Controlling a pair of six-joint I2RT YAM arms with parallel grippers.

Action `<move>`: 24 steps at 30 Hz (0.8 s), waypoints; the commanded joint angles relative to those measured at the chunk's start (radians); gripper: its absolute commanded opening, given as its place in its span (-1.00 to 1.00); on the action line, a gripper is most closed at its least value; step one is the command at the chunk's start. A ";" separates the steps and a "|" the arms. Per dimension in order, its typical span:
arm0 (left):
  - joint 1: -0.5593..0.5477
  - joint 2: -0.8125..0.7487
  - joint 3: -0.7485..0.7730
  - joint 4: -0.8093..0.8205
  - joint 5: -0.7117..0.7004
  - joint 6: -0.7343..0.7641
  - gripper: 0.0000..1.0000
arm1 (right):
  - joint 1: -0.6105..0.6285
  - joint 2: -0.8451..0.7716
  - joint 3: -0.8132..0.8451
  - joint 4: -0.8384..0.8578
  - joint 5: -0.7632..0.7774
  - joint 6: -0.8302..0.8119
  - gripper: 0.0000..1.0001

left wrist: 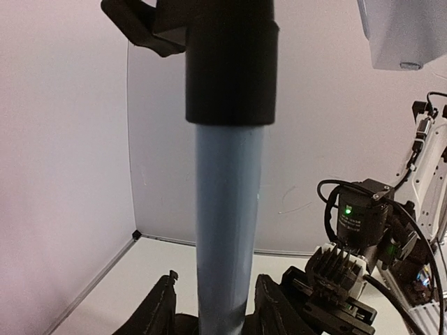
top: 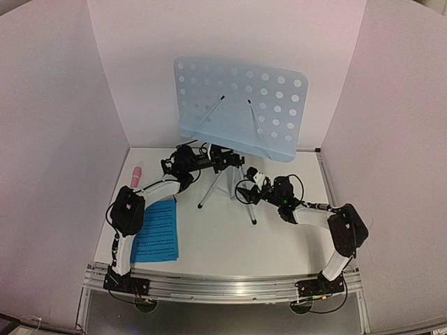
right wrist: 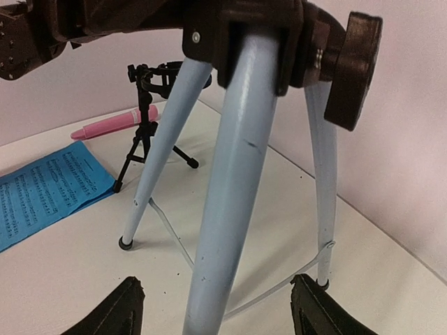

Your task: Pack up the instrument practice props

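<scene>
The pale perforated music stand stands on its silver tripod at the back centre. My left gripper is open around the stand's upright post, just below the black collar, with a gap on the left side. My right gripper is wide open with one tripod leg between its fingers, not touching. The pink stick microphone lies at the left back. The blue sheet-music pages lie flat by the left arm. The small black tripod mic stand stands upright beside the microphone.
White walls close in the table at the back and both sides. The stand's black clamp knob is above my right gripper. The right arm's wrist is close to the right of my left gripper. The other tripod legs and thin braces spread around.
</scene>
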 commanded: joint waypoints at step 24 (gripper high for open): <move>-0.125 -0.199 -0.312 0.426 -0.537 0.215 0.17 | 0.015 0.029 0.018 0.124 0.042 0.069 0.34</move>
